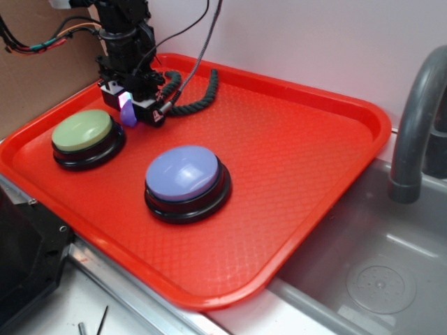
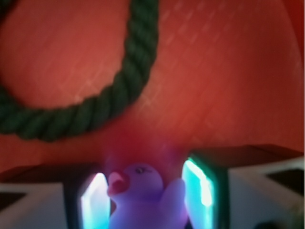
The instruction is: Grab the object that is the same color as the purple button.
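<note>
The object [image 1: 128, 114] is a tiny glossy purple toy duck [image 2: 143, 198] with a reddish beak. It sits between the lit pads [image 2: 198, 188] of my gripper [image 1: 133, 113] at the tray's back left. In the wrist view the left pad touches its beak and the right pad its wing, so my gripper [image 2: 147, 200] is shut on it, low over the tray. The purple button [image 1: 183, 173], a lavender dome on a black base, stands apart near the middle of the red tray [image 1: 300, 160].
A yellow-green dome button [image 1: 84, 130] sits just front-left of the gripper. A dark green twisted rope [image 1: 195, 101] curls right behind it [image 2: 128, 71]. To the right of the tray lie a grey sink [image 1: 377, 272] and a faucet [image 1: 412, 125].
</note>
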